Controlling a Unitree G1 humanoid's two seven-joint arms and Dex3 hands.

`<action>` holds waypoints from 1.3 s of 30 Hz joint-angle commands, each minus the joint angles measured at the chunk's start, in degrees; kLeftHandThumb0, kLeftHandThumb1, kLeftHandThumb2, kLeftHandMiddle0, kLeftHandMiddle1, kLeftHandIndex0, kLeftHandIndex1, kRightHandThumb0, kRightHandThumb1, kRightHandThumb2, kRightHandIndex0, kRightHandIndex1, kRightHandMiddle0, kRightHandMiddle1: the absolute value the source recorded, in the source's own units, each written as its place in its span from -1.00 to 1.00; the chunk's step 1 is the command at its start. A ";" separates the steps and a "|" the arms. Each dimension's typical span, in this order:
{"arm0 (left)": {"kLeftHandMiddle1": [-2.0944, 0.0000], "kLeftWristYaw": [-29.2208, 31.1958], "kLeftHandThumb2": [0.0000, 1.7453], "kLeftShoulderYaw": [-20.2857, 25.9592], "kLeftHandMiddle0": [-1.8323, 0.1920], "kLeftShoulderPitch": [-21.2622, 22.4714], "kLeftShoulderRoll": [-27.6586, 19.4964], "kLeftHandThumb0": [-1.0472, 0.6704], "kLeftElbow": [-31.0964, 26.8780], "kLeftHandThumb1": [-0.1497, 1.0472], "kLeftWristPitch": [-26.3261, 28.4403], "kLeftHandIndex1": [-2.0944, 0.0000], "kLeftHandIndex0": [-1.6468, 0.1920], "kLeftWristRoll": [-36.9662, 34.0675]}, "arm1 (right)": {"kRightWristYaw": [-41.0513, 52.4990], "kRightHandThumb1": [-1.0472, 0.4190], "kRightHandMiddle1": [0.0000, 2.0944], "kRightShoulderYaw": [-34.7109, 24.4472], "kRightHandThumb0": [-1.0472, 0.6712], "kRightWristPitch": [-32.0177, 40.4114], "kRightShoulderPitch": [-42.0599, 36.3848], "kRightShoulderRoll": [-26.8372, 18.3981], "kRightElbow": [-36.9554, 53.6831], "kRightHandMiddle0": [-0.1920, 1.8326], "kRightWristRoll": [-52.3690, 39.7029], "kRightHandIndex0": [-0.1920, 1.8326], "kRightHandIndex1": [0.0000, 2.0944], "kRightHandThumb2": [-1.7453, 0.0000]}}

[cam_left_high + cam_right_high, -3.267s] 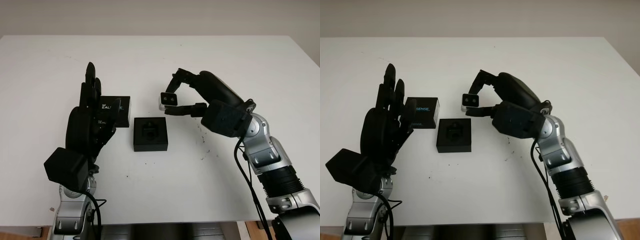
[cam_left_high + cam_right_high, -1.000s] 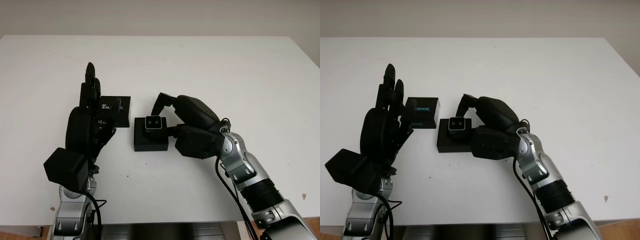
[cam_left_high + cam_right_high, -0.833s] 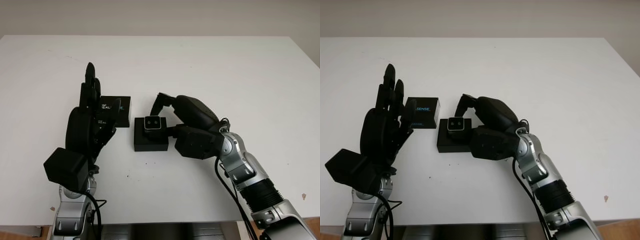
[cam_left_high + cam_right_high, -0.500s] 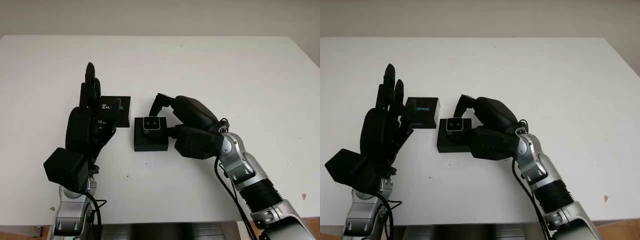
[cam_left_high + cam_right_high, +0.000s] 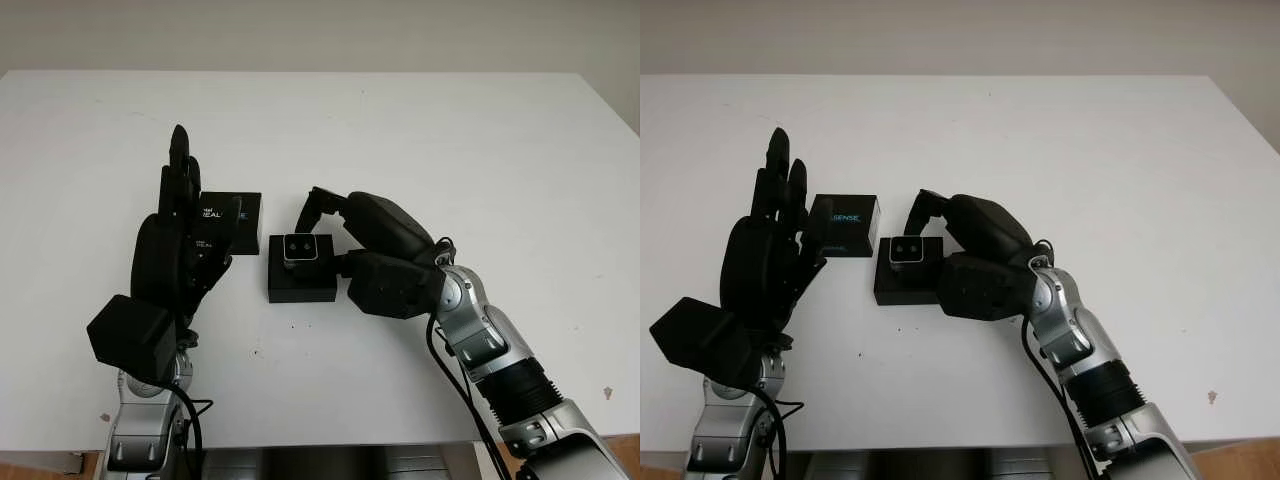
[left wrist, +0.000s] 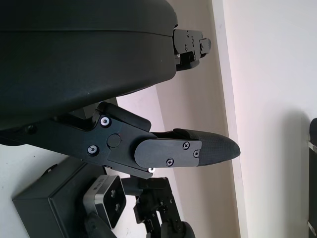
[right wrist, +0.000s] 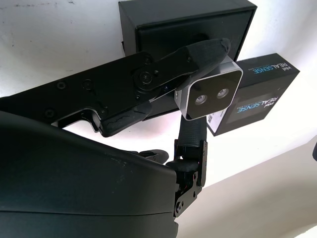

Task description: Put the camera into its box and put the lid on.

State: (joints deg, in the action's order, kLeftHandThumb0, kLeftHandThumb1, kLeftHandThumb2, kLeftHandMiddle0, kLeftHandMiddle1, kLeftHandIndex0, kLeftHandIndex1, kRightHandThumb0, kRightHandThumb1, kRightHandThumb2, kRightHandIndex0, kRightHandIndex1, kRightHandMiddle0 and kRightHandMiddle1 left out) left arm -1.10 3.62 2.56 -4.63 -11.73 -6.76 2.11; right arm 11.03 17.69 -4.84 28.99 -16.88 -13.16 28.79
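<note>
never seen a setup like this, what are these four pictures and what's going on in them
It is a humanoid robot with two arms, each ending in a black hand with several fingers. Two pictures come from a stereo camera on its head, looking down at a white table. The other two come from cameras at its wrists, very close to each hand.

On the table sits an open black box, and beside it the lid printed RealSense. The right hand pinches a small silver camera with two lenses and holds it at the opening in the middle of the box. The right wrist view shows that camera between the fingers. The left hand is raised, open, in front of the lid.
</note>
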 commanded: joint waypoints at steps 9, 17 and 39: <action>0.95 0.27 -0.56 0.16 0.90 -0.06 0.04 -0.59 -0.80 1.00 -0.31 0.95 0.90 -0.80 | -0.52 -1.00 0.72 0.45 -0.34 -0.25 0.62 -0.23 -2.47 -0.44 1.52 -0.49 -0.95 0.92; 0.95 -0.04 -0.57 0.08 0.89 -0.24 0.17 -0.60 -1.19 1.00 0.09 0.95 0.89 -0.47 | -0.96 -1.00 0.73 0.66 -0.33 -0.79 0.78 -0.37 -3.72 -0.45 1.92 -0.49 -0.95 0.93; 0.95 0.11 -0.56 0.18 0.89 0.01 0.04 -0.60 -0.70 1.00 -0.33 0.95 0.89 -0.57 | 4.28 -0.84 -0.48 0.77 -0.65 -1.41 -0.67 -2.36 0.52 -0.61 0.74 -0.74 -0.98 0.94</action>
State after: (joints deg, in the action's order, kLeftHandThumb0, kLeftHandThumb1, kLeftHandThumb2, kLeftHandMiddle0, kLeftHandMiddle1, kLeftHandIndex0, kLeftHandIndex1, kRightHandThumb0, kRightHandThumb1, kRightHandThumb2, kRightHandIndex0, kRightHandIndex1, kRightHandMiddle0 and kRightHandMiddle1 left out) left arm -1.11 3.62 2.56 -4.58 -11.76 -6.76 1.65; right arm 14.61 18.02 -6.40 29.55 -18.59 -13.57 29.78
